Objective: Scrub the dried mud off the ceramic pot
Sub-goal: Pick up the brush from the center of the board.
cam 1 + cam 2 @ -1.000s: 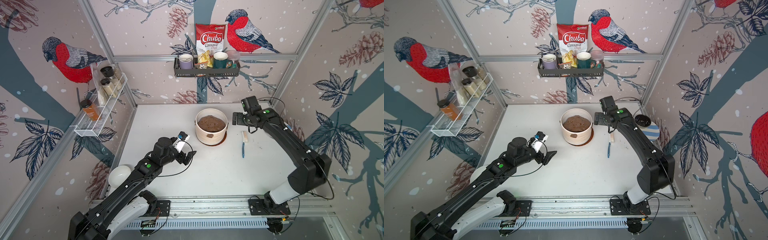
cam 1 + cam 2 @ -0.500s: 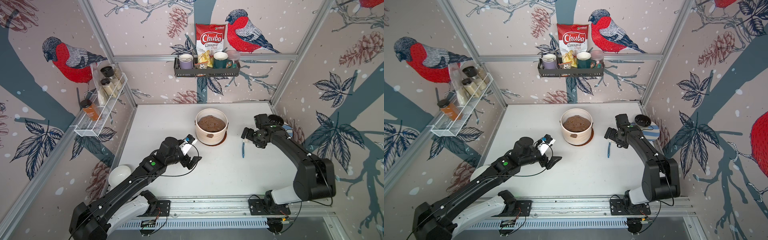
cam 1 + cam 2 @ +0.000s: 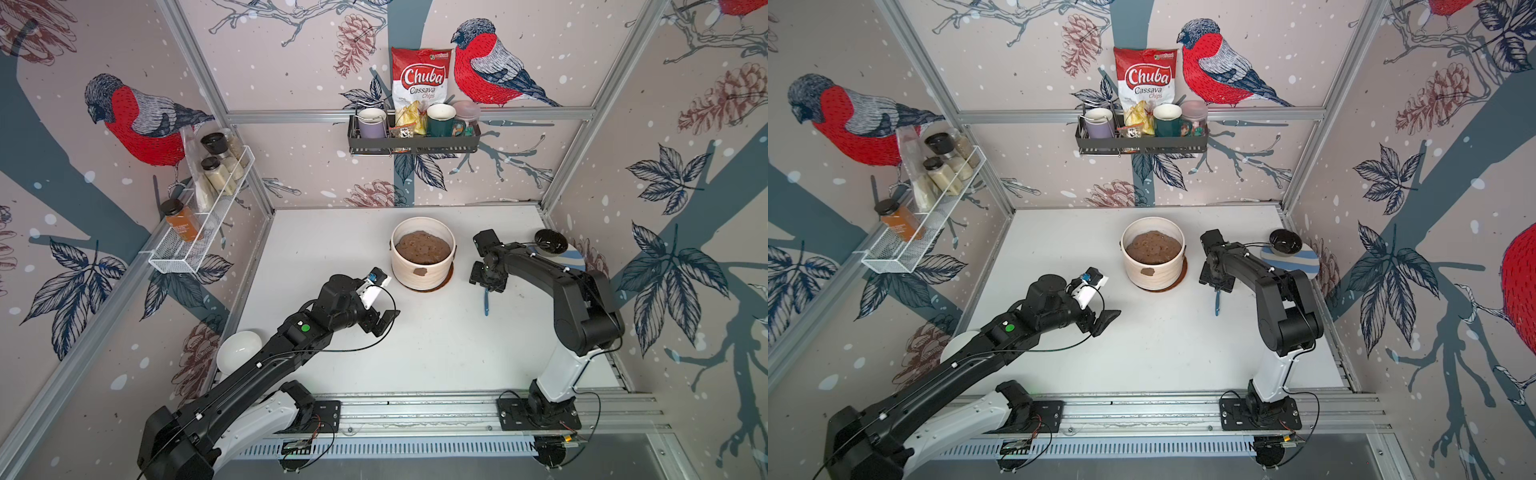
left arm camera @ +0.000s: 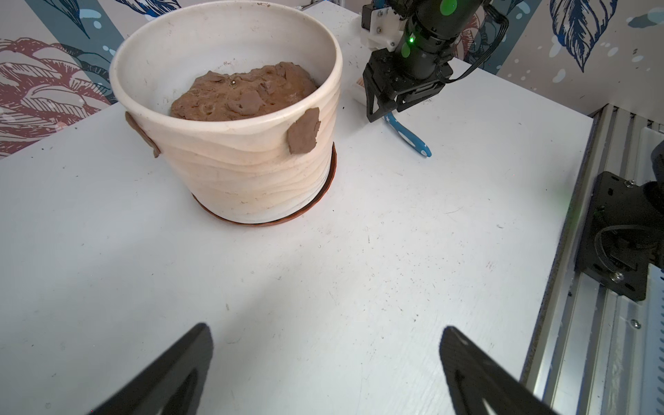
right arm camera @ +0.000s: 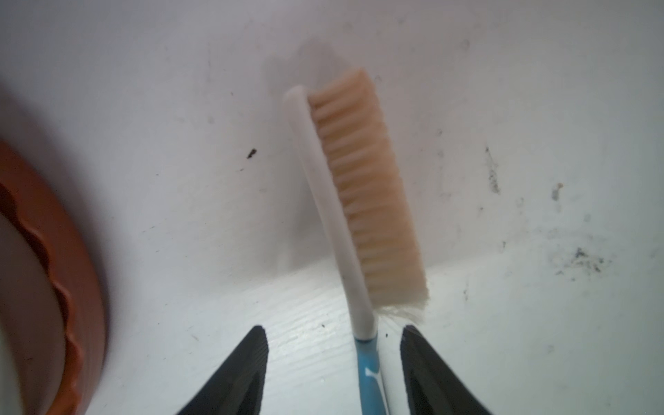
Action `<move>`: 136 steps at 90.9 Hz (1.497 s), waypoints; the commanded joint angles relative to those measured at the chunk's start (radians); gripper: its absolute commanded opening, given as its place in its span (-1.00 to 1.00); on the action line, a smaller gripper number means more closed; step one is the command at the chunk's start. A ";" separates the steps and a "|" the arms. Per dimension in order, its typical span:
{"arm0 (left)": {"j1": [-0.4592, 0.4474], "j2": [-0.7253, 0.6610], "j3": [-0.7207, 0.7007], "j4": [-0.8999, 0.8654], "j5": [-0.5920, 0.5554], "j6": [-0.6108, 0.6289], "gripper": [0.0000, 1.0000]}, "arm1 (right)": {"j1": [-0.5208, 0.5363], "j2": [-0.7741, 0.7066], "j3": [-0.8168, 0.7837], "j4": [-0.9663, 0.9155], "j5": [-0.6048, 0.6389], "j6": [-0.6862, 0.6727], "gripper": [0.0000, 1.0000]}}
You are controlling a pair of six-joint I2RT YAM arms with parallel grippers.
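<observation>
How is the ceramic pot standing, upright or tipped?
Upright: the ceramic pot sits flat on its brown saucer, mouth facing up, soil inside.

One ceramic pot is standing on the bench, showing two patches of dried mud, the second patch further round its wall. One brush is lying beside the pot. Two bowls are sitting well apart from it: a white bowl and a black bowl. Two pincers are hovering near it: the left pincer and the right pincer.
</observation>
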 commanded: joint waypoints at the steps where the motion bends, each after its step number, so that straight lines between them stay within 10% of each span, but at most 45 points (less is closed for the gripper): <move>1: -0.005 0.003 0.006 0.014 0.023 -0.003 0.96 | -0.001 0.020 -0.023 0.045 0.029 0.032 0.11; 18: -0.004 0.007 0.006 0.015 0.032 -0.001 0.96 | -0.002 0.038 -0.039 0.094 0.037 0.017 -0.09; 37: -0.005 0.000 0.001 0.021 0.030 -0.002 0.97 | -0.012 -0.004 -0.061 0.103 0.043 -0.013 -0.81; 54: -0.005 -0.026 -0.019 0.067 0.051 -0.034 0.97 | -0.006 -0.172 -0.114 0.137 0.016 -0.042 -0.93; 90: -0.004 -0.202 -0.017 0.390 0.069 -0.604 0.98 | 0.050 -0.778 -0.184 0.386 -0.276 -0.282 -0.98; 107: -0.004 -0.112 0.135 0.394 0.073 -0.867 0.98 | 0.249 -0.739 0.005 0.260 -0.355 -0.546 -1.00; 136: -0.004 -0.098 0.169 0.460 -0.005 -0.916 0.97 | 0.623 -0.538 0.197 0.133 -0.121 -0.745 -1.00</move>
